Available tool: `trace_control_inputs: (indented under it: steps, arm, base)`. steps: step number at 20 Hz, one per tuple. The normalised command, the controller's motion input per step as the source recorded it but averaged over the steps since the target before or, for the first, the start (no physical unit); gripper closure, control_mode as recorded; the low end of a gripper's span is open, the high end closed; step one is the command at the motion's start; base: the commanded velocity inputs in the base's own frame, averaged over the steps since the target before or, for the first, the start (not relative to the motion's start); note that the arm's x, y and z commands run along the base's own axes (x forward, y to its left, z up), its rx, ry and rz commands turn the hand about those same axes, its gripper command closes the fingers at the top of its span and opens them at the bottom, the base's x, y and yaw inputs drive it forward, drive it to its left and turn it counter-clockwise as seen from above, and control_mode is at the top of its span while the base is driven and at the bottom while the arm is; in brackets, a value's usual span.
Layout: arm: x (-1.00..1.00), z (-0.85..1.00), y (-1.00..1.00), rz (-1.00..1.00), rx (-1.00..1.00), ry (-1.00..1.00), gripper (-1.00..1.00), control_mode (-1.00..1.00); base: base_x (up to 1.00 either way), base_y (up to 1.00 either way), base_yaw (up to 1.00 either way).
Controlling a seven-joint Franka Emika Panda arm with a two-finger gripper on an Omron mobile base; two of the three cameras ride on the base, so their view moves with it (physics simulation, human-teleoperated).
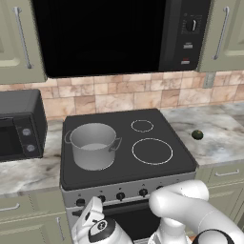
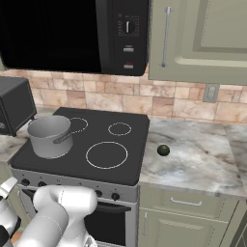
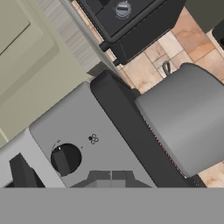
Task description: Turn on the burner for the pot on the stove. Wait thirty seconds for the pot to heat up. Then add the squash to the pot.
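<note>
While the arm's own bulk hides much of the stove's (image 1: 71,183) knob row in both base views, the fingers (image 3: 107,177) sit pressed together before the silver front panel, a knob (image 3: 65,159) beside them. The pot (image 1: 93,145) stands over the front-left burner, covering it. The squash (image 1: 197,135) lies on the countertop (image 1: 224,138) right of the stove, well apart from the pot.

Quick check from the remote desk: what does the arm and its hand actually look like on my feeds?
The arm is glossy white, built of thick rounded segments with dark joint rings. In the left base view the hand is white with grey-black detailing and a round dark cap. In the hand view two small dark fingertips are flat, blocky shapes. No cables are visible.
</note>
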Motion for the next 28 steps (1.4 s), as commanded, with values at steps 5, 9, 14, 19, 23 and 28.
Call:
trace_control_inputs:
  steps: [5,9,14,19,23,28]
  arm:
    - [0.00,0.00,0.00,0.00,0.00,0.00,1.00,-1.00]
    - [0.00,0.00,0.00,0.00,0.00,0.00,1.00,-1.00]
    - [0.00,0.00,0.00,0.00,0.00,0.00,1.00,-1.00]
    - [0.00,0.00,0.00,0.00,0.00,0.00,1.00,-1.00]
    - [0.00,0.00,0.00,0.00,0.00,0.00,1.00,-1.00]
    - [0.00,0.00,0.00,0.00,0.00,0.00,1.00,-1.00]
  base:
    - [0.00,0.00,0.00]
    - [0.00,0.00,0.00]
    - [0.00,0.00,0.00]
    - [0.00,0.00,0.00]
    - [0.00,0.00,0.00]
    - [0.00,0.00,0.00]
